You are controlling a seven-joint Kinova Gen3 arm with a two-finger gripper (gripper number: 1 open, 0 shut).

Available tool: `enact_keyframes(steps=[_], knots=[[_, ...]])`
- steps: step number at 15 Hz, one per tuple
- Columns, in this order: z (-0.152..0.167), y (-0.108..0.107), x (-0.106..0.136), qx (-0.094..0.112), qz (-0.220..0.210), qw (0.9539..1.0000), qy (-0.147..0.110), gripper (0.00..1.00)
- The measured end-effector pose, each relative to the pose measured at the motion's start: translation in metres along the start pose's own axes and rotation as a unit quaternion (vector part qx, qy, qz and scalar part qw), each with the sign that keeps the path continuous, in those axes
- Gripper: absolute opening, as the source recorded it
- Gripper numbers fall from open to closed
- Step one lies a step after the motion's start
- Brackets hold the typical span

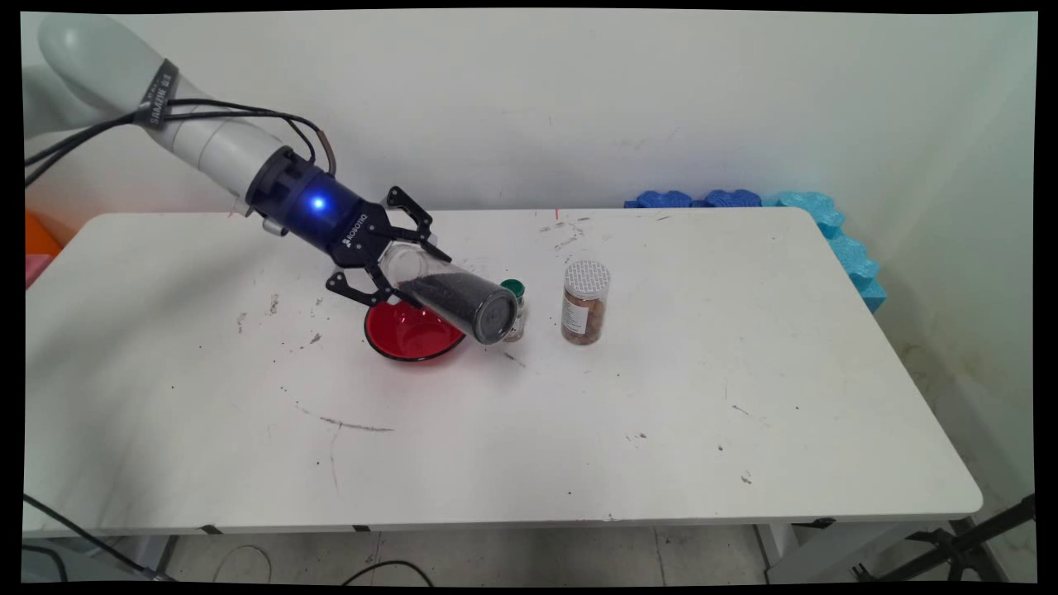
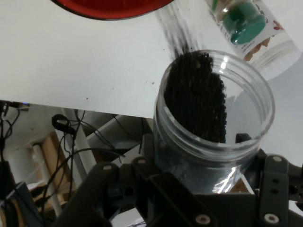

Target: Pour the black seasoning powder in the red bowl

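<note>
A plain white wall backs a white desk (image 1: 579, 430), scuffed and speckled, with blue foam (image 1: 826, 223) stacked at its far right corner.

The arm reaches in from the upper left, and its gripper (image 1: 395, 266) (image 2: 199, 189) has its jaws closed round a clear jar (image 1: 450, 297) (image 2: 213, 123), gripping the body near one end. The jar is tipped steeply over the red bowl (image 1: 411, 333) (image 2: 109, 7), and in the hand view a thin dark stream leaves its open mouth.

The jar looks like hard, smooth plastic, so stiff but likely slippery; the black grains (image 1: 459, 302) (image 2: 199, 94) fill only part of it, so it is probably light, and its weight would shift as they slide. The round wall is the sensible place to hold it.

Just right of the bowl stands a small green-capped bottle (image 1: 514, 307) (image 2: 244, 26), partly hidden by the jar. Further right, apart, stands a white-lidded jar (image 1: 585, 302) of brown contents.
</note>
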Motion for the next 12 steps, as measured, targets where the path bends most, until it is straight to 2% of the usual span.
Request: enact_keyframes(steps=[12], knots=[[-0.0034,0.0000,0.0007,-0.012,-0.037,0.9992,-0.007,0.00]])
